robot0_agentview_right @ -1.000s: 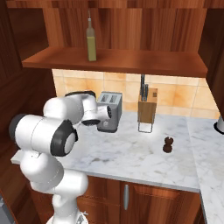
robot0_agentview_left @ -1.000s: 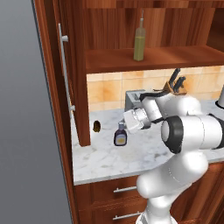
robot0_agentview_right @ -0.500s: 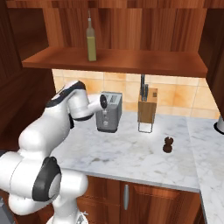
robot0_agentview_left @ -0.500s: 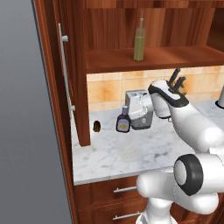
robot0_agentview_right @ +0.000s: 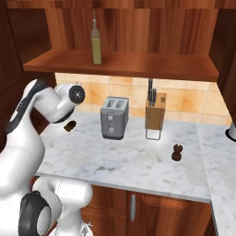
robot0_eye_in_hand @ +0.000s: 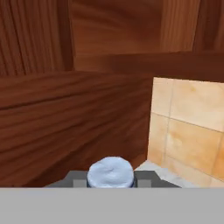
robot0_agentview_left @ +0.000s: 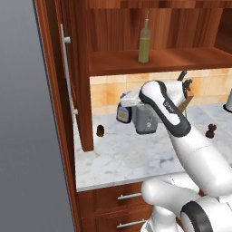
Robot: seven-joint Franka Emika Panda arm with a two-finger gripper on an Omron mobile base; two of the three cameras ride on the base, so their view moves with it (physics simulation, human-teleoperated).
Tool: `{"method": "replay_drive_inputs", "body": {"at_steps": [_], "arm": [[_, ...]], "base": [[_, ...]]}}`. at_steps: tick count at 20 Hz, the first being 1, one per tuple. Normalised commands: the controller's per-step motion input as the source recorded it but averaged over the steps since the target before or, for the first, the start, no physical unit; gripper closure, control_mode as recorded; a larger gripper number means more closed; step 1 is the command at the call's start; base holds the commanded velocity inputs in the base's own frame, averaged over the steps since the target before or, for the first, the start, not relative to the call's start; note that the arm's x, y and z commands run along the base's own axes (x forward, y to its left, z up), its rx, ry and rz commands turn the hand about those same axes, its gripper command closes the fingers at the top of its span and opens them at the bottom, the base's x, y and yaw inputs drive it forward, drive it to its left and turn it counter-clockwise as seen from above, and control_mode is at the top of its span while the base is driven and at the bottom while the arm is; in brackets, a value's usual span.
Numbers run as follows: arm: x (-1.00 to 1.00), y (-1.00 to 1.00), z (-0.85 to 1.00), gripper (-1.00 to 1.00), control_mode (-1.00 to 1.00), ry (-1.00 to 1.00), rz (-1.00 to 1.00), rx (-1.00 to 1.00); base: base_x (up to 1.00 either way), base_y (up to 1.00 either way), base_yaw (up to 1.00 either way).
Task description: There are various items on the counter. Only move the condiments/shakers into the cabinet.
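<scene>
My gripper [robot0_agentview_left: 124, 108] is shut on the small dark bottle [robot0_agentview_left: 121, 114] with the yellowish label, held in the air above the counter [robot0_agentview_left: 122, 158], left of the toaster and below the cabinet shelf [robot0_agentview_left: 158, 61]. Its blue cap [robot0_eye_in_hand: 110, 172] sits between my fingertips in the hand view. The tall oil bottle [robot0_agentview_left: 144, 41] [robot0_agentview_right: 96, 44] stands on the cabinet shelf. The dark-brown pepper mill [robot0_agentview_left: 210, 131] [robot0_agentview_right: 176, 152] stands on the counter at the right. In the right base view my own arm hides the held bottle.
A grey toaster [robot0_agentview_right: 114, 117] and a wooden knife block [robot0_agentview_right: 155, 113] stand against the tiled wall. A small brown lump [robot0_agentview_left: 100, 131] [robot0_agentview_right: 70, 126] lies near the cabinet's side wall. The open cabinet door [robot0_agentview_left: 50, 90] with its long silver handle stands at the left.
The arm has stretched out and lifted the small dark bottle off the counter, up toward the underside of the shelf. Nothing else has moved.
</scene>
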Motion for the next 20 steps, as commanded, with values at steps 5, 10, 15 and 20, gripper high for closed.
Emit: {"method": "replay_drive_inputs", "body": {"at_steps": [5,10,15,20], "arm": [[0.06,0.28,1.0,1.0,-1.0,0.04,-0.22,-0.12],[-0.31,-0.12,0.54,1.0,-1.0,0.04,-0.28,-0.02],[-0.33,-0.05,0.27,1.0,-1.0,-0.16,-0.08,0.0],[-0.01,0.0,0.88,1.0,-1.0,-0.29,-0.06,0.03]], "base": [[0.0,0.0,0.0],[0.0,0.0,0.0],[0.0,0.0,0.0],[0.0,0.0,0.0]]}}
